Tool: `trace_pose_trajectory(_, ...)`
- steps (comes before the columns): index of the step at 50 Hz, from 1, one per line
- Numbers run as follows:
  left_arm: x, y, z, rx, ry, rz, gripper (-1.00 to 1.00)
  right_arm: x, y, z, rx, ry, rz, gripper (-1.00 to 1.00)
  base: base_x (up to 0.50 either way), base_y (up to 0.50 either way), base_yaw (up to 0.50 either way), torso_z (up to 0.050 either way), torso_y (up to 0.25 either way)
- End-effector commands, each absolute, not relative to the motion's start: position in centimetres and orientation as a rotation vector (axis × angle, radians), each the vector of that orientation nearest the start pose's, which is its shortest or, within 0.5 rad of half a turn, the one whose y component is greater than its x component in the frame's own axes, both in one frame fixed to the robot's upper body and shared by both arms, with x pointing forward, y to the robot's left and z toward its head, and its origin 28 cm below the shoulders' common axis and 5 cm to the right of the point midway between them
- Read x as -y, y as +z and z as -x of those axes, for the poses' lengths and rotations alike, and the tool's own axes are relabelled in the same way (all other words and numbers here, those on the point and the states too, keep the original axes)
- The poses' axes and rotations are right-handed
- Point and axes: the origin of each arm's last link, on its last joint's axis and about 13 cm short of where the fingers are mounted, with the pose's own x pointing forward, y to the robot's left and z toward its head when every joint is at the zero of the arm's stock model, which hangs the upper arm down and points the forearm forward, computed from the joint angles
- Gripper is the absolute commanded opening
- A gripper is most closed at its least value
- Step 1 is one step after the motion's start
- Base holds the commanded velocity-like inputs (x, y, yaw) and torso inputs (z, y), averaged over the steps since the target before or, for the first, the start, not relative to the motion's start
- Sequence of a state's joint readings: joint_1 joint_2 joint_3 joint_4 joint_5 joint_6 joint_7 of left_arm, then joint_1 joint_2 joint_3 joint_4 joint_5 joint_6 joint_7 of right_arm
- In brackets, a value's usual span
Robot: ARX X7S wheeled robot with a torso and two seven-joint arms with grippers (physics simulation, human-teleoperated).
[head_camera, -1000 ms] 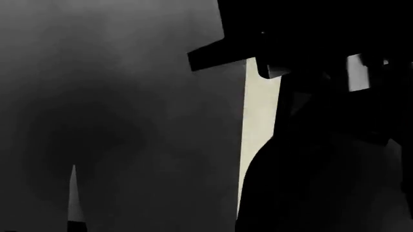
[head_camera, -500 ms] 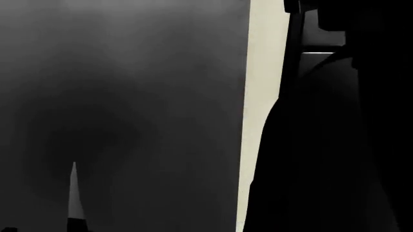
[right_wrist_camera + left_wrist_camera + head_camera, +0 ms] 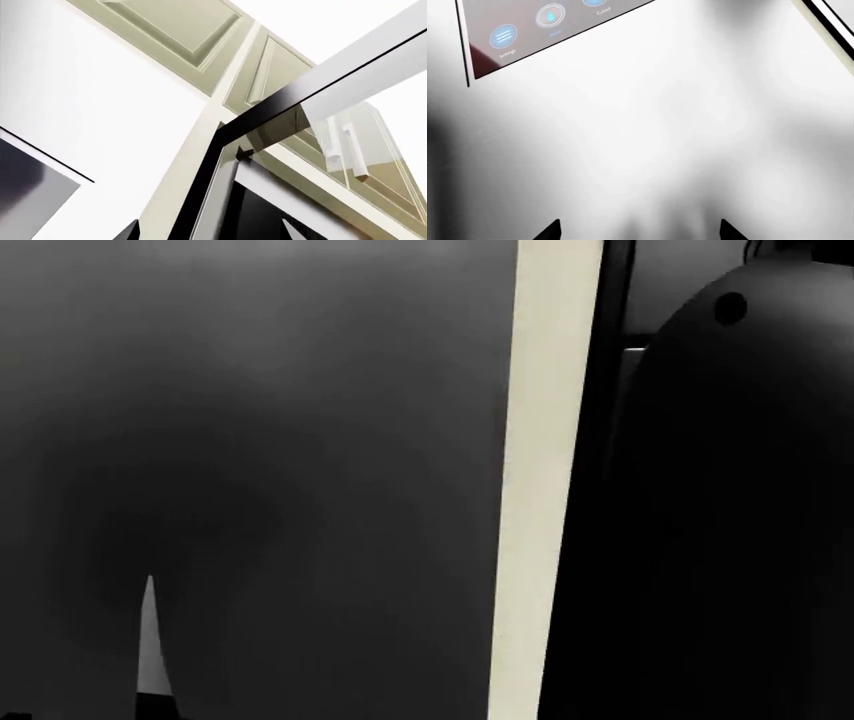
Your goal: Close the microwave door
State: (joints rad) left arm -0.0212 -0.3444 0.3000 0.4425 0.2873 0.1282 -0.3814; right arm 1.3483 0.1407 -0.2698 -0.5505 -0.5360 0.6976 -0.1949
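Observation:
In the right wrist view the microwave door (image 3: pixel 200 185) shows edge-on as a black frame with a silver strip and a glass pane (image 3: pixel 333 120). My right gripper (image 3: pixel 210 232) is open, and the door's edge passes between its two dark fingertips (image 3: pixel 130 231). Whether they touch it I cannot tell. My left gripper (image 3: pixel 640 232) is open too, with nothing between its fingertips (image 3: pixel 550 231). It faces a pale brushed panel very close up. The head view shows neither gripper, only the dark rounded right arm (image 3: pixel 721 500).
Cream cabinet doors (image 3: pixel 180 25) and a cabinet handle (image 3: pixel 350 150) lie beyond the microwave door. A touch panel with blue icons (image 3: pixel 527 30) sits on the pale appliance front (image 3: pixel 667 130). A dark grey surface (image 3: pixel 267 440) and a cream strip (image 3: pixel 541 490) fill the head view.
In the head view the right arm has shifted. The dark gripper parts that crossed the upper right are gone, a rounded arm link now fills the right side, and the cream strip shows up to the top.

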Motion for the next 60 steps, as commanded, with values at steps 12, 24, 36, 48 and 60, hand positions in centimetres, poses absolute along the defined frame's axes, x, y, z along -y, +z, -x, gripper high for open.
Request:
trace_pose_trajectory(12, -20.8, 11.2, -19.9, 0.674, 0.016, -0.409, 1.00, 11.1, 42.4, -24.2, 1.161, -0.279, 0.529, 1.00, 0.00, 0.00, 0.00, 0.000, 0.000)
trace_pose_trajectory(24, -20.9, 11.3, -19.8, 0.678, 0.019, -0.406, 1.00, 12.2, 43.1, -25.3, 1.149, -0.294, 0.454, 1.00, 0.00, 0.00, 0.00, 0.000, 0.000)
trace_pose_trajectory(36, -21.0, 11.3, -19.8, 0.677, 0.020, -0.403, 1.00, 12.6, 42.5, -26.5, 1.137, -0.333, 0.479, 1.00, 0.00, 0.00, 0.00, 0.000, 0.000)
trace_pose_trajectory(48, -20.9, 11.4, -19.7, 0.677, 0.017, -0.407, 1.00, 13.0, 42.6, -27.1, 1.130, -0.339, 0.463, 1.00, 0.00, 0.00, 0.00, 0.000, 0.000)
trace_pose_trajectory(60, -21.0, 11.5, -19.6, 0.681, 0.020, -0.407, 1.00, 13.7, 42.6, -28.0, 1.105, -0.360, 0.441, 1.00, 0.00, 0.00, 0.00, 0.000, 0.000)
